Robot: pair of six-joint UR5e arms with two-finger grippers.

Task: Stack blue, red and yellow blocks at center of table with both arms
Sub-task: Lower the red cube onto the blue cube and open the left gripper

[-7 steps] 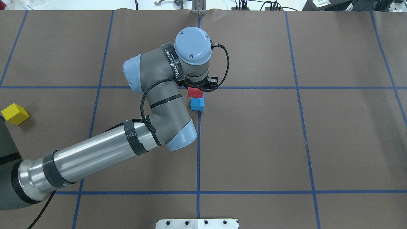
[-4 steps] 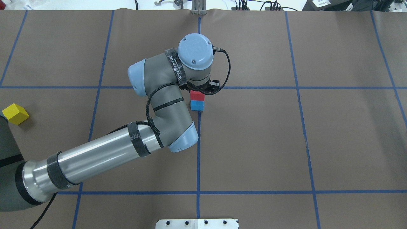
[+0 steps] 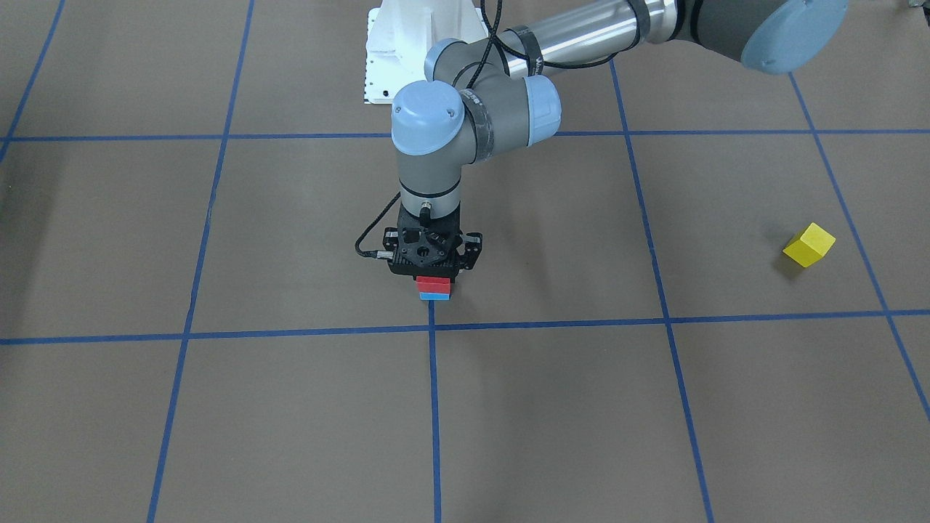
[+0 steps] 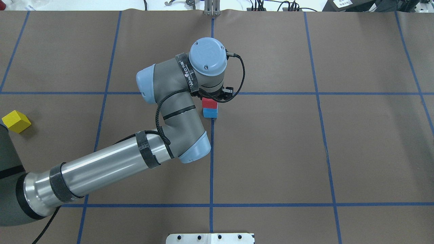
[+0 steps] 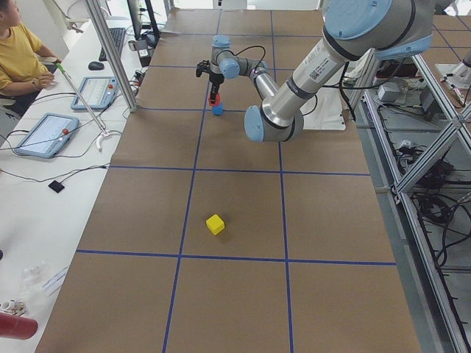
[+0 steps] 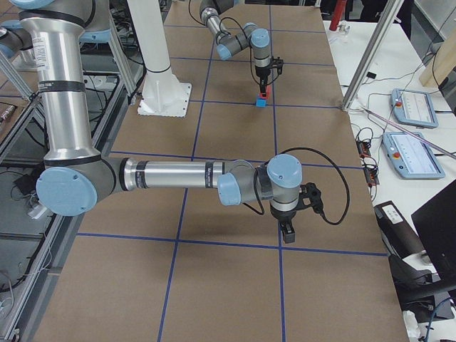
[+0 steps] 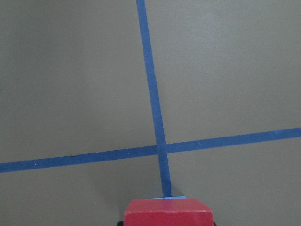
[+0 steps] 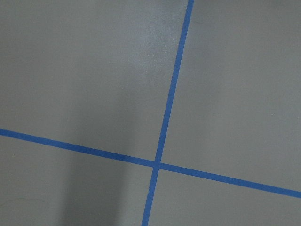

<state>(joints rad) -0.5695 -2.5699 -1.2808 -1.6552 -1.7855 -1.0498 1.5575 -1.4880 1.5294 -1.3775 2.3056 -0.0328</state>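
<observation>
The brown table (image 4: pixel 305 152) is marked into large squares by blue tape lines (image 4: pixel 211 162). The left arm (image 4: pixel 101 169) reaches in across it to the middle, its wrist pointing straight down. The right arm (image 6: pixel 178 174) shows only in the side view from the robot's right, stretched low over the table with its wrist also turned down. The right pincer (image 6: pixel 288 231) hangs well above bare table near a tape crossing. I cannot tell from that view whether it is open or closed, and its wrist camera shows only table and tape.

The left pincer (image 3: pixel 434 270) sits directly on top of the stack. It reads as closed around the red block (image 4: pixel 209 103), though its body hides the fingertips.

The red block rests squarely on the blue block (image 4: pixel 210 113). The blue block stands on the table at the centre, on a tape line just on the robot's side of the middle crossing.

The yellow block (image 4: pixel 15 121) lies alone on the table far out on the robot's left. It is well apart from the stack and turned at an angle to the grid.
</observation>
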